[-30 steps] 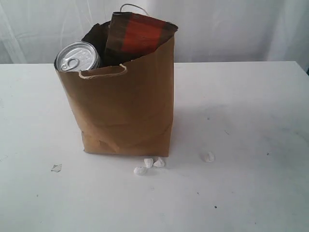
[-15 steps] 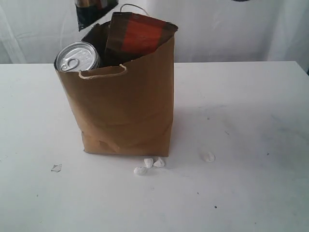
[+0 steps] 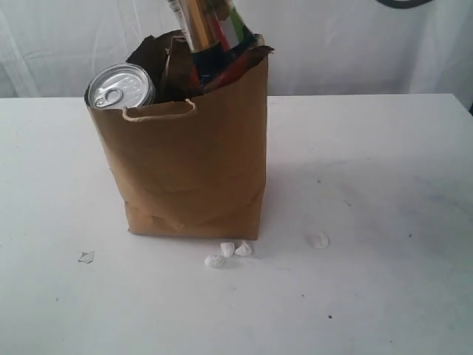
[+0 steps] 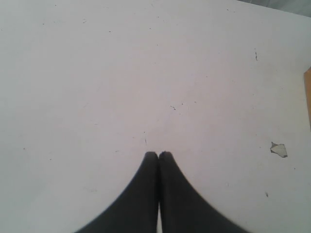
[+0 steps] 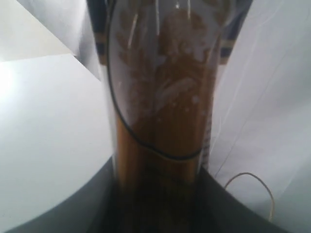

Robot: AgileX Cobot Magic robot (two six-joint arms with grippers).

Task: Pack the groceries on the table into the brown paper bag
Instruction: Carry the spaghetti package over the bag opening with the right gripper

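The brown paper bag (image 3: 188,170) stands upright on the white table (image 3: 384,170). A metal can with a silver pull-tab lid (image 3: 118,86) pokes out at its left corner. The orange-labelled pouch (image 3: 176,70) stands in the bag, mostly hidden behind the long spaghetti pack (image 3: 203,29). The pack's lower end sits in the bag's mouth. My right gripper (image 5: 158,194) is shut on the spaghetti pack (image 5: 160,97); it is out of the exterior view. My left gripper (image 4: 158,154) is shut and empty above bare table (image 4: 97,73).
Small white crumbs (image 3: 228,251) lie in front of the bag, with one more (image 3: 319,239) to the right. A paper scrap (image 3: 86,257) lies at front left, also the scrap (image 4: 278,149) near my left gripper. A bag handle cord (image 5: 252,187) loops beside the pack. White curtain behind.
The spaghetti pack has come down from the top edge into the bag's mouth, now covering most of the orange-labelled pouch. The bag and can have not moved.
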